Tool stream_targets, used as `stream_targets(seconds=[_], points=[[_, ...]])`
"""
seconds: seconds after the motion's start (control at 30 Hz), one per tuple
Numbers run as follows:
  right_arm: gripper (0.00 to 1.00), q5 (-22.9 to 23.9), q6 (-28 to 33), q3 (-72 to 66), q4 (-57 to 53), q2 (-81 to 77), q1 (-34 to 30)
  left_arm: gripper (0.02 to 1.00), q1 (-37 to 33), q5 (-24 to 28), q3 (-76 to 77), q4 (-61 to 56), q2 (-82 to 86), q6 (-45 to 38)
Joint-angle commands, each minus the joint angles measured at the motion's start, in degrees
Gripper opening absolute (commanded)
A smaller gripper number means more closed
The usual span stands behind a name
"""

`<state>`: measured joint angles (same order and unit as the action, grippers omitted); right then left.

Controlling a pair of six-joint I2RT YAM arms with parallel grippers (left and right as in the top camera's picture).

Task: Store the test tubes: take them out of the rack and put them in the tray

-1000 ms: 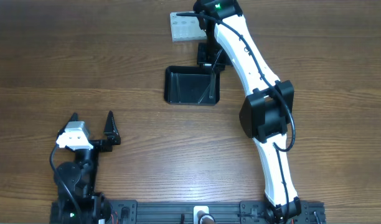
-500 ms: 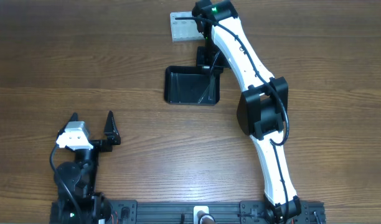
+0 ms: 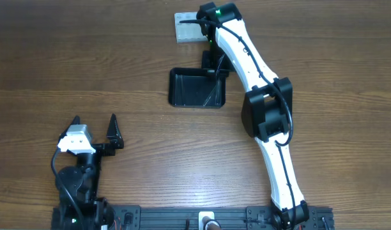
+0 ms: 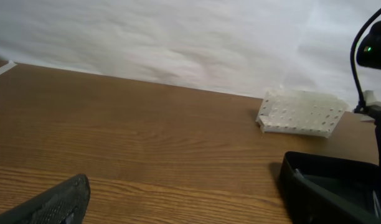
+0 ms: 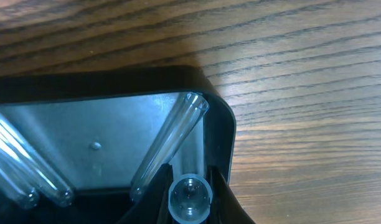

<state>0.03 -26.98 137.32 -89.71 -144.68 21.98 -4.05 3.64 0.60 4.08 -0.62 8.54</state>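
Test tubes (image 5: 167, 148) lie flat inside the black tray (image 5: 219, 134), and the right wrist view shows three of them. One slants with its end toward a tray corner, and two lie side by side further off. In the top view they are only faint streaks in the tray, which sits just near the white rack (image 3: 188, 27) on the worktop (image 3: 87, 57). The right gripper (image 5: 190, 188) is clamped on one more test tube, the held tube (image 5: 190, 199), with a finger on each side. The held tube is seen end-on, so its long axis runs down into the tray and its open mouth faces the camera, just inside the wall near that corner. The left gripper (image 3: 94, 121) rests well apart from the tray, its fingers spread wide and holding nothing.
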Motion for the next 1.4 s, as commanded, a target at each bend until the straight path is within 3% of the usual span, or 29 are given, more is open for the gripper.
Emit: stream_targets(seconds=[0.03,0.33,0.53,0.73,0.83,0.97,1.4], points=[[0.012,1.33,0.02,-0.2,0.13,-1.46,-0.35,0.998,-0.31,-0.46,-0.28,0.22,0.46,-0.85],[0.012,1.33,0.02,-0.2,0.44,-2.64,-0.17,0.998,-0.31,-0.46,-0.28,0.22,0.46,-0.83],[0.064,1.33,0.02,-0.2,1.25,-2.64,-0.15,0.998,-0.31,-0.46,-0.28,0.22,0.46,-0.83],[0.281,1.31,0.02,-0.2,1.44,-2.64,-0.15,0.998,-0.31,-0.46,-0.28,0.22,0.46,-0.83],[0.334,1.31,0.04,-0.2,1.4,-2.64,-0.15,0.998,-0.31,-0.46,-0.28,0.22,0.46,-0.83],[0.498,1.29,0.02,-0.2,1.18,-2.64,-0.15,0.998,-0.31,-0.46,-0.28,0.22,0.46,-0.85],[0.522,1.31,0.07,-0.17,0.59,-2.64,0.17,0.998,-0.31,-0.46,-0.28,0.22,0.46,-0.83]])
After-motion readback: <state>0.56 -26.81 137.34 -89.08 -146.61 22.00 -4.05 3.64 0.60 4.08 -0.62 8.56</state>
